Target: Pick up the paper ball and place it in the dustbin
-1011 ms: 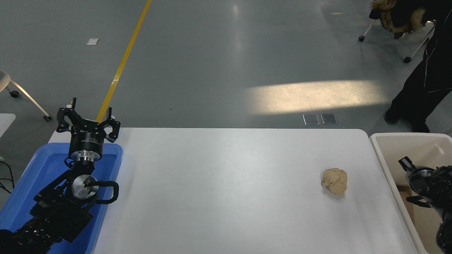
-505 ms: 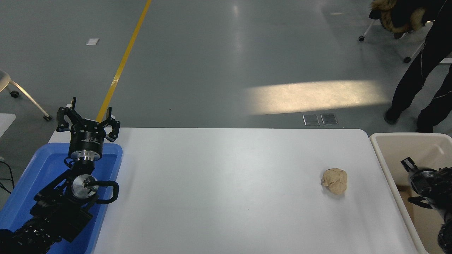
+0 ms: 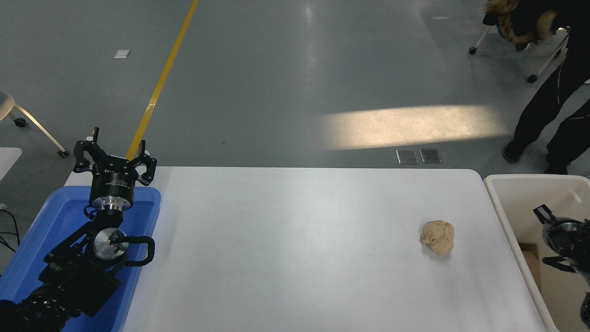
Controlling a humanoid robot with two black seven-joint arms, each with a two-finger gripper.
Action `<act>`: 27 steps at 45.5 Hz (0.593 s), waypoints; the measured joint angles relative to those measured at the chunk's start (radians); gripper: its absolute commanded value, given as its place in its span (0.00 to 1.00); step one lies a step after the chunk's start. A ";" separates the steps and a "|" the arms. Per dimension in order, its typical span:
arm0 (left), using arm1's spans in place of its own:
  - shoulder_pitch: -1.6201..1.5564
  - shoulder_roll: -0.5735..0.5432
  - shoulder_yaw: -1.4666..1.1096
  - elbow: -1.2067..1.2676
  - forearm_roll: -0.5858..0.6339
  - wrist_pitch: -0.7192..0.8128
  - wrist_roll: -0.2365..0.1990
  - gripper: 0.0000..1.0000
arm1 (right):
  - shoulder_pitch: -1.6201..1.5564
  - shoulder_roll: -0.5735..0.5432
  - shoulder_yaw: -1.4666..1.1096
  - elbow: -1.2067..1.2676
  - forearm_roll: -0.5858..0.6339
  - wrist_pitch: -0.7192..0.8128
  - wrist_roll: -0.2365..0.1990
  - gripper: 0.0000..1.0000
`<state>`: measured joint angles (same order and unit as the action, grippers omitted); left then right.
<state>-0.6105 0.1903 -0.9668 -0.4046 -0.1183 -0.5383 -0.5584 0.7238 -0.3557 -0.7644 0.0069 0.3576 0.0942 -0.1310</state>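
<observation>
The paper ball (image 3: pixel 438 236), a tan wrinkled lump, lies on the white table (image 3: pixel 299 240) at the right, alone and untouched. The cream-white dustbin (image 3: pixel 511 184) stands just off the table's right end. My right gripper (image 3: pixel 560 233) comes in at the right edge, over the dustbin's inside, well to the right of the ball; most of it is cut off by the picture edge. My left gripper (image 3: pixel 115 154) is parked open at the lower left, over the blue tray.
The blue tray (image 3: pixel 50 221) lies at the table's left end under the left arm. A person in black (image 3: pixel 553 106) stands on the floor beyond the dustbin. A wheeled chair (image 3: pixel 521 27) is at the far right.
My right arm has slid a little to the right, further out of the picture. The person at the top right has shifted stance. The paper ball has not moved.
</observation>
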 measured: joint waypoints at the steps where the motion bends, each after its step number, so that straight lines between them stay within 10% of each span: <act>1: 0.000 0.000 0.000 0.000 0.000 0.000 0.000 0.99 | 0.020 -0.012 0.003 0.035 0.000 0.001 0.001 0.00; 12: 0.000 0.000 0.001 -0.001 0.002 -0.001 0.000 0.99 | 0.292 -0.158 -0.029 0.448 -0.045 -0.003 0.005 0.00; 13: 0.000 0.000 0.002 -0.001 0.002 -0.001 0.000 0.99 | 0.317 -0.167 -0.038 0.479 -0.053 -0.003 0.005 0.06; 16: 0.000 0.000 0.002 -0.001 0.003 -0.002 0.000 0.99 | 0.399 -0.191 -0.077 0.582 -0.083 -0.001 0.004 0.74; 18: 0.000 0.000 0.002 -0.001 0.003 -0.002 0.000 0.99 | 0.460 -0.208 -0.104 0.649 -0.102 0.000 0.005 0.98; 27: 0.000 0.000 0.002 0.000 0.003 -0.002 0.000 0.99 | 0.704 -0.252 -0.197 0.884 -0.154 0.007 0.005 1.00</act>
<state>-0.6108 0.1902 -0.9652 -0.4050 -0.1152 -0.5399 -0.5581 1.4275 -0.6073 -0.9618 0.8910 0.2036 0.1011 -0.1255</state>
